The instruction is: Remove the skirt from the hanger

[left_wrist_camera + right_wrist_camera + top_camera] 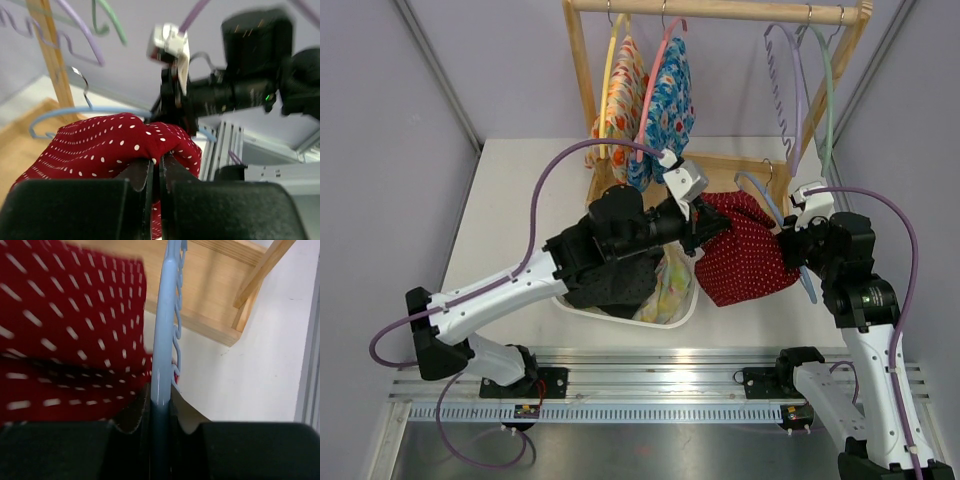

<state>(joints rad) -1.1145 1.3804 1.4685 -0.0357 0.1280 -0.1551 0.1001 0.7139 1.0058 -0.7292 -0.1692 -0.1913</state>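
Observation:
The skirt (745, 252) is red with white dots and hangs bunched between my two arms above the table. It is off the light blue hanger (767, 198), whose metal hook sticks up at the top. My left gripper (700, 228) is shut on the skirt's left edge; in the left wrist view its jaws pinch a fold of the skirt (100, 145), with the hanger (75, 114) behind. My right gripper (794, 243) is shut on the hanger's right arm; in the right wrist view the hanger (164, 340) runs straight up from the jaws beside the skirt (70, 330).
A white basket (675, 317) with dark and pale clothes lies under my left arm. A wooden rack (582, 75) stands at the back, holding two floral garments (665, 110) on coloured hangers and empty lilac and green hangers (805, 90) to the right.

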